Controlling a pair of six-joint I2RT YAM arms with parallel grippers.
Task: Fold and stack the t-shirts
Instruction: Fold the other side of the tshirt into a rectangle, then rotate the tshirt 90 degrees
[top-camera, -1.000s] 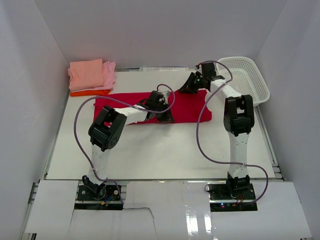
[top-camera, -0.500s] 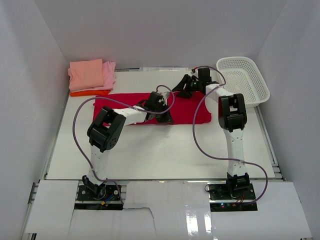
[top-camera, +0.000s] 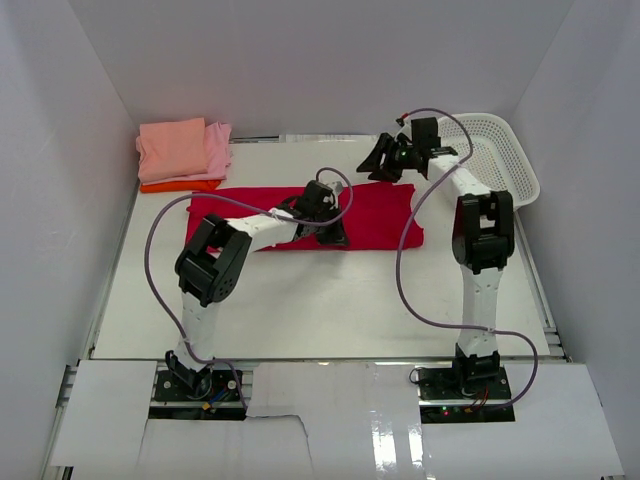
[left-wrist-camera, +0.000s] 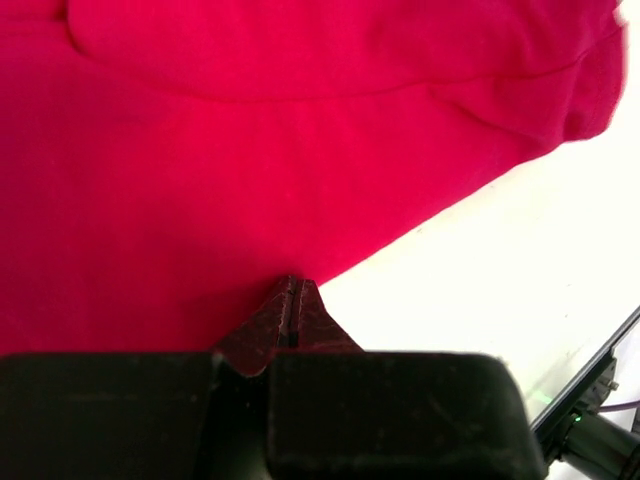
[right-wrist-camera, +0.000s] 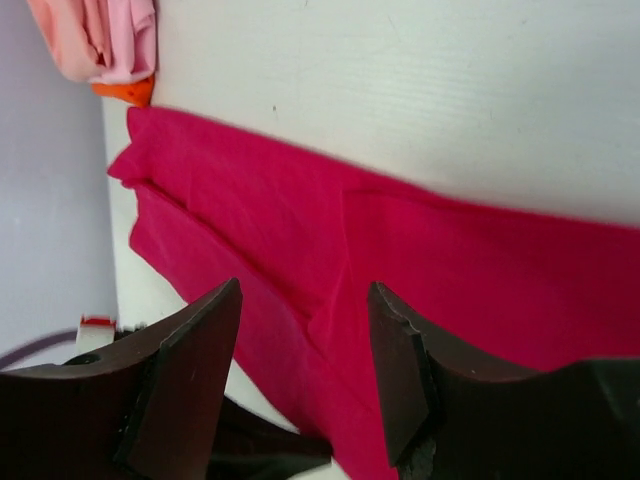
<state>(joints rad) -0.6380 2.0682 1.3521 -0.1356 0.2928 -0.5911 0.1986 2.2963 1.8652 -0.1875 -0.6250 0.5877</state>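
The crimson-red t-shirt (top-camera: 370, 215) lies as a long folded band across the middle of the table. My left gripper (top-camera: 335, 238) is shut, its tips (left-wrist-camera: 292, 287) resting at the shirt's near edge (left-wrist-camera: 250, 150); no cloth shows between them. Just above the shirt's far right edge hovers my right gripper (top-camera: 378, 165), open (right-wrist-camera: 305, 300), with only the red cloth (right-wrist-camera: 420, 250) below it. At the far left lies a stack: a salmon-pink t-shirt (top-camera: 172, 148) on a light pink one (top-camera: 218, 150) and an orange one (top-camera: 180, 185).
A white lattice basket (top-camera: 500, 150) stands at the far right, partly behind the right arm. White walls close in the table on three sides. Purple cables loop from both arms over the table.
My right gripper has opened and let go of the red shirt's far edge, after swinging left and then back up to the right. The left gripper has stayed shut in place.
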